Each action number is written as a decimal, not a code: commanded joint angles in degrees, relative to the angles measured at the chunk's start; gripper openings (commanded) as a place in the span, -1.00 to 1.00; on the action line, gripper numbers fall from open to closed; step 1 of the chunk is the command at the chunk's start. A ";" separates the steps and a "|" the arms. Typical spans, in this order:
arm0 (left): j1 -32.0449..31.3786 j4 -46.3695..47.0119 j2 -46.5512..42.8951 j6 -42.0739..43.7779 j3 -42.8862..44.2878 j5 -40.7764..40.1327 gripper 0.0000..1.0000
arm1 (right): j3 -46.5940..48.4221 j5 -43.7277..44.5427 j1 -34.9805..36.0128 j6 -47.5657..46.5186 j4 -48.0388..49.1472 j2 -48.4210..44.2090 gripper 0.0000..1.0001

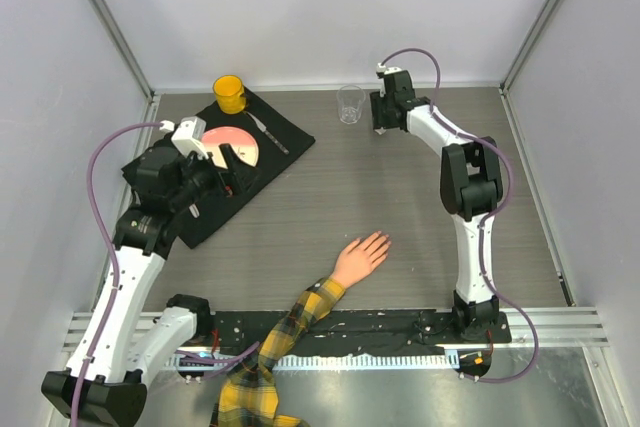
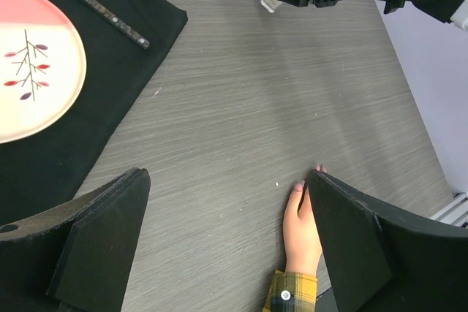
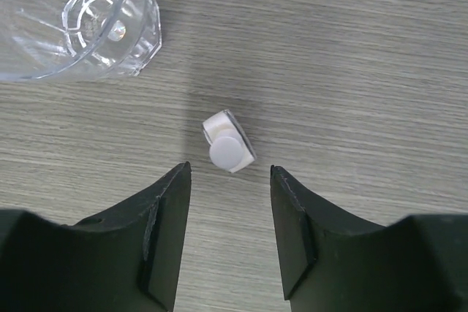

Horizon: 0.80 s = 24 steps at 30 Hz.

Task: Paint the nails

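Though left pincer (image 2: 228, 177) hides some nails (image 2: 298, 186), it gapes; right pincer (image 3: 229, 169) open beside bottle (image 3: 228, 145).

The tiny fingertip nails (image 1: 384, 241) end the outstretched fingers (image 1: 374, 248) of a peach-coloured mannequin hand (image 1: 358, 259); the hand lies flat on the grey wood-grain table (image 1: 400, 177), about midway between left and right and toward the near edge; its fingers are slightly spread and point to the far right; its wrist runs into a yellow-black plaid sleeve (image 1: 292, 325) that stretches back to the near left; from above the nails are too small to judge; the left wrist view shows two fingertips with slightly darker, pinkish ends.
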 commanded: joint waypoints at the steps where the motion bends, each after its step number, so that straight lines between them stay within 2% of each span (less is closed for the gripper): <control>1: 0.19 3.41 0.04 -0.25 -0.43 1.63 0.88 | 3.86 -0.86 0.29 -1.05 2.92 0.73 0.01; 14: 0.20 2.36 -0.13 -0.43 -0.69 2.42 0.85 | 8.60 -0.07 0.20 -0.97 1.69 4.42 -0.47; 17: 0.20 2.09 -0.57 -0.60 -0.69 2.68 0.82 | 9.13 -0.07 0.29 -1.23 0.99 4.69 -0.65; 18: 0.11 1.92 -0.57 -0.61 -0.78 2.77 0.81 | 9.22 -0.16 0.29 -1.23 0.46 4.69 -0.77; 19: 0.19 2.00 -0.57 -0.61 -0.69 3.20 0.80 | 9.57 0.02 0.46 -1.23 -0.33 4.60 -0.97; 22: 0.11 3.05 -0.14 -0.87 -1.13 6.17 0.78 | 11.07 1.16 0.99 0.00 -6.38 1.63 -0.98; 23: 0.11 3.75 0.30 -0.96 -1.39 7.67 0.77 | 8.20 1.16 2.04 0.61 -7.36 -0.21 -0.98; 24: 0.11 5.59 0.92 -1.39 -1.83 9.08 0.76 | 5.82 1.42 3.00 2.44 -8.06 -5.80 -0.98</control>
